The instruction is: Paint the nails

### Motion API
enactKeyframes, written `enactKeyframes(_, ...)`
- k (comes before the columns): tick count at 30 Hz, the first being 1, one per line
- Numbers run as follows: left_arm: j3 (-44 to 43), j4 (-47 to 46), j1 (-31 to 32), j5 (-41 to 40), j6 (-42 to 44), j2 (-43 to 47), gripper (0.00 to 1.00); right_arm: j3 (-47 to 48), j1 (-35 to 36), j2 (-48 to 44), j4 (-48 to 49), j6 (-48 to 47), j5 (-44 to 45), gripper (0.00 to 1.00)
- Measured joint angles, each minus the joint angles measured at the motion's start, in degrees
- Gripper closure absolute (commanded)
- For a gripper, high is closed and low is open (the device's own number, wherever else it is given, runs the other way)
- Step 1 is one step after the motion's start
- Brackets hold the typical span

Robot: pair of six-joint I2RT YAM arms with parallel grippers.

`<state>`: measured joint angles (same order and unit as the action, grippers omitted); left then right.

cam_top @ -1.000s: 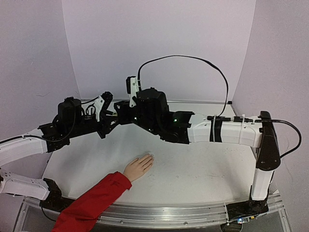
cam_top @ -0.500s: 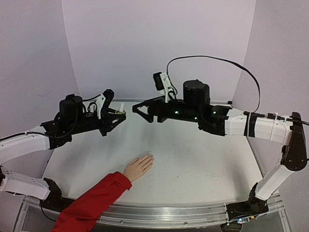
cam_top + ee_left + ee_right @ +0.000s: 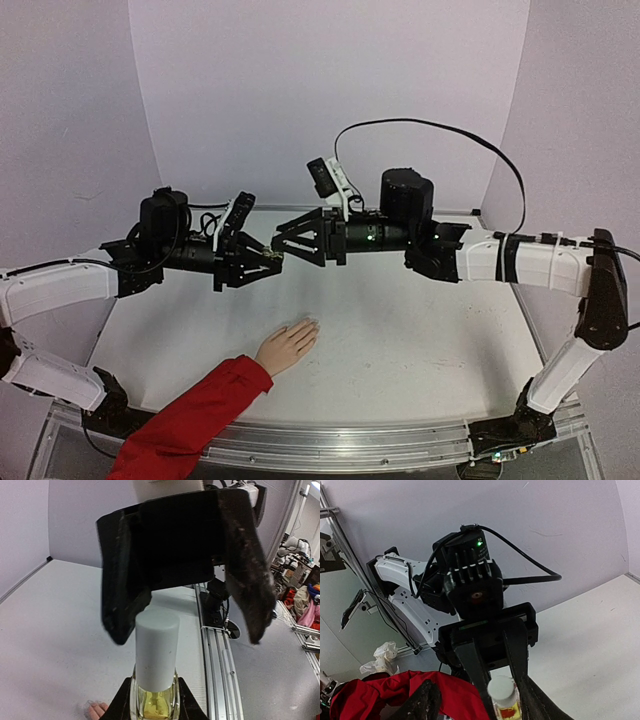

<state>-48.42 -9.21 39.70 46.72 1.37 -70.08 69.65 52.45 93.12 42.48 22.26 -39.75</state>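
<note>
Above the white table [image 3: 420, 345], your left pincer [image 3: 272, 262] clamps the bottle [image 3: 155, 682], its cap [image 3: 157, 647] between your right pincer's [image 3: 282, 243] spread jaws.

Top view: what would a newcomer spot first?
The left gripper and right gripper meet mid-air above the table: left shut on a small bottle, right open facing its white cap. Below, a peach hand in a red sleeve lies flat near the front edge.
</note>
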Motion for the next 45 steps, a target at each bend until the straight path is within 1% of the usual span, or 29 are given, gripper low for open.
enactKeyframes(4, -0.3, -0.1, 0.0, 3.8, -0.2, -0.5, 1.00, 1.4, 0.0, 2.3, 0.4, 0.2, -2.2, 0.57)
enactKeyframes(8, -0.3, -0.1, 0.0, 5.9, -1.3, -0.5, 1.00, 2.6, 0.0, 3.3, 1.0, 0.3, -3.5, 0.69)
enactKeyframes(16, -0.3, -0.1, 0.0, 7.7, -1.9, -0.5, 1.00, 4.6, 0.0, 5.8, 3.5, 1.6, -6.4, 0.77)
enactKeyframes(20, -0.3, -0.1, 0.0, 7.7, -2.0, -0.5, 1.00, 4.9, 0.0, 6.8, 4.0, 2.1, -7.5, 0.88)
enactKeyframes(22, -0.3, 0.1, 0.0, 7.7, -2.5, -0.5, 1.00, 5.1, 0.0, 7.0, 4.2, 1.9, -7.7, 0.91)
enactKeyframes(25, -0.3, 0.1, 0.0, 6.6, -3.0, -0.5, 1.00, 5.1, -0.1, 7.2, 4.4, 1.6, -7.6, 1.00)
enactKeyframes(28, -0.3, 0.2, 0.1, 3.3, -2.6, 0.2, 1.00, 5.1, -0.2, 7.3, 5.1, 1.5, -6.7, 1.00)
enactKeyframes(32, 0.5, 0.4, 0.9, -5.6, -0.7, 2.9, 1.00, 5.1, 0.0, 7.6, 7.0, 1.5, -2.8, 1.00)
enactKeyframes(35, 2.1, 1.1, 1.6, -14.3, 1.0, 5.2, 1.00, 5.5, 0.8, 8.7, 7.7, 1.4, 2.4, 1.00)
enactKeyframes(37, 3.1, 2.1, 1.7, -20.2, 2.2, 6.4, 1.00, 6.4, 2.0, 9.7, 6.5, 1.3, 8.5, 1.00)
enactKeyframes(40, 4.0, 3.5, 1.4, -29.1, 3.6, 7.4, 1.00, 11.5, 5.9, 12.2, -0.2, 1.0, 24.8, 1.00)
enactKeyframes(42, 4.3, 3.9, 0.8, -33.1, 4.4, 8.1, 1.00, 17.5, 9.3, 15.0, -5.6, 1.4, 37.7, 1.00)
enactKeyframes(43, 4.4, 4.1, 0.6, -34.7, 4.8, 8.5, 1.00, 19.9, 10.6, 16.3, -7.3, 1.9, 42.7, 1.00)
enactKeyframes(45, 4.4, 4.7, 0.5, -36.9, 5.2, 9.1, 1.00, 22.8, 12.5, 17.9, -9.3, 3.5, 49.4, 1.00)
